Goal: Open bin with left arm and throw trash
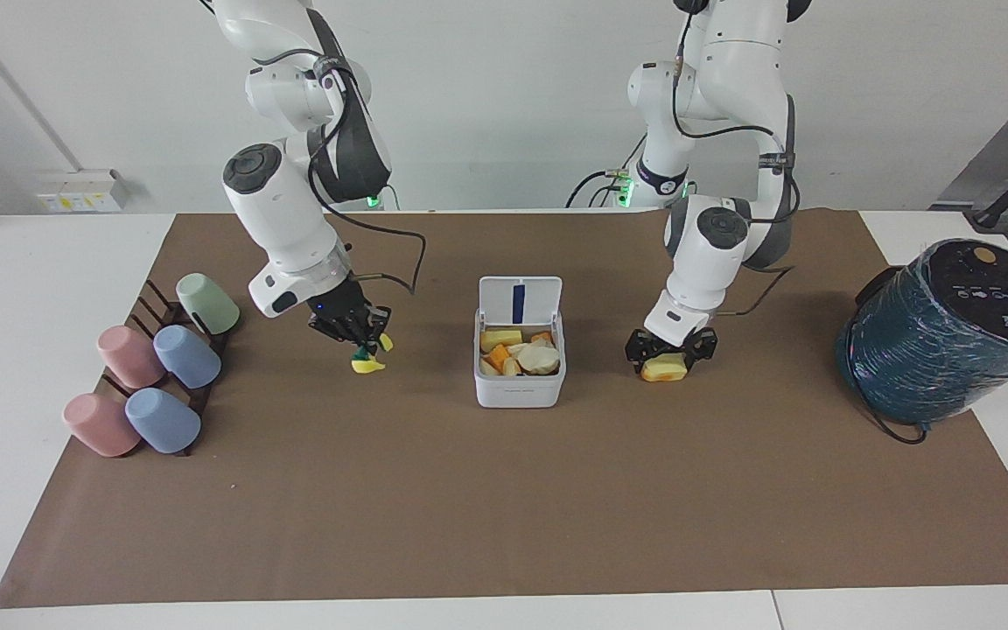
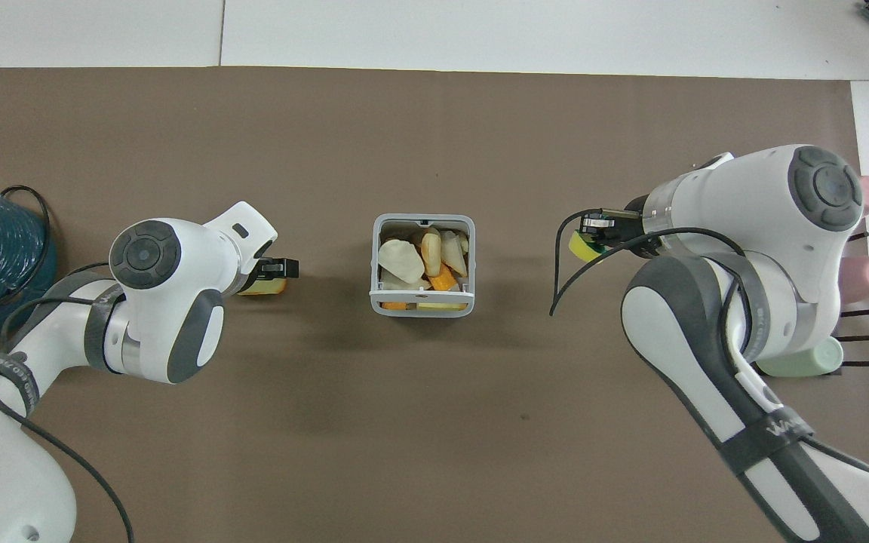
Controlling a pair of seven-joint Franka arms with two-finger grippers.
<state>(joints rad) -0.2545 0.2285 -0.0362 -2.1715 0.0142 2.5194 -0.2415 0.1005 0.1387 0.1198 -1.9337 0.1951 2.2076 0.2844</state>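
Observation:
The white bin [image 1: 519,391] stands at the middle of the mat with its lid [image 1: 519,302] up, and several yellow, orange and cream scraps lie inside [image 2: 404,260]. Beside it, toward the left arm's end, a yellow-orange foam chunk [image 1: 664,368] rests on the mat. My left gripper [image 1: 670,350] is down over it, open, one finger on each side of the chunk. My right gripper [image 1: 359,339] hangs over the mat toward the right arm's end of the bin, shut on a yellow-and-green sponge [image 1: 369,362]. In the overhead view the sponge [image 2: 580,247] peeks out under that wrist.
Several pastel cups [image 1: 158,367] lie on a dark rack at the right arm's end. A big dark-teal wrapped cylinder [image 1: 950,328] stands at the left arm's end, with a cable beside it. A brown mat [image 1: 504,507] covers the table.

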